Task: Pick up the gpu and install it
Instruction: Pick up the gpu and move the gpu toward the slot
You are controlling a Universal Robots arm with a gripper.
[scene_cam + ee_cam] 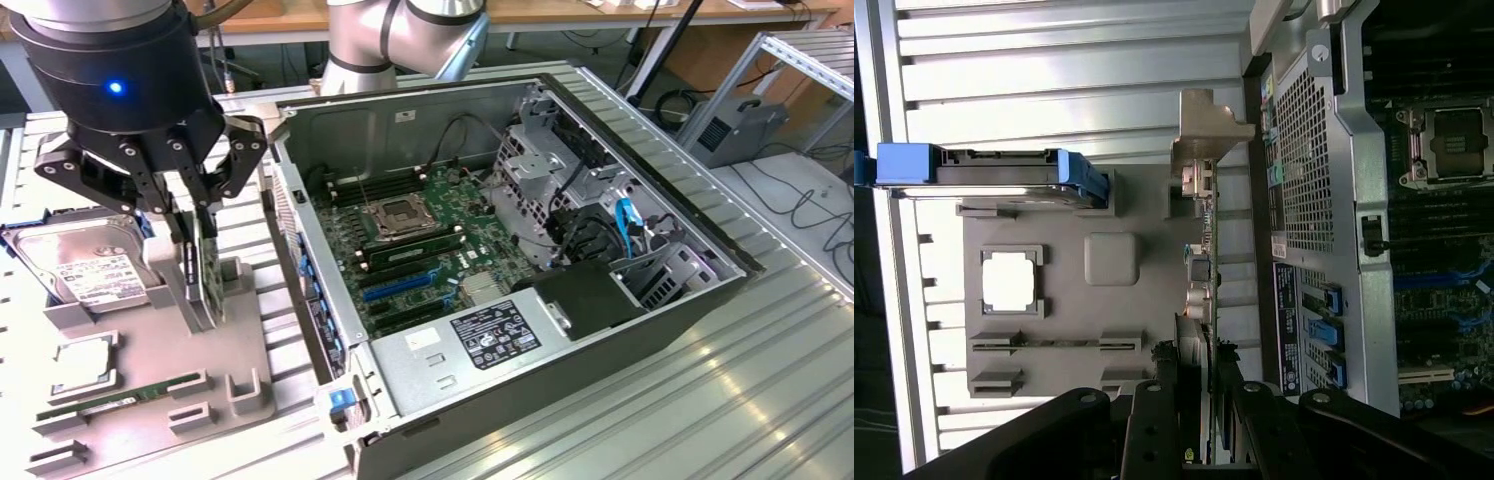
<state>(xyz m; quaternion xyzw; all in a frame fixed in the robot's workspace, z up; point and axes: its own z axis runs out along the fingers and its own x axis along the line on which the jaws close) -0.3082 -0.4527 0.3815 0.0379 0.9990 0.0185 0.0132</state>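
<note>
gpu (203, 285) (1202, 250) stands on edge in slot of grey holder (147, 360) (1124, 300), beside open case (534, 250), leaving top edge free for grasp; gripper (194, 225) (1199, 355) straddles it from above, fingers pinched on both faces; card not yet lifted

Exterior view looks down obliquely, wrist view straight down closer; both show the case (387, 125) (1309, 150).

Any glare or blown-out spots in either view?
Exterior view: glare streaks on the table at the exterior view's right; case interior evenly lit. Wrist view: table slats and CPU washed out white; claw dark, closed on the gpu.
</note>
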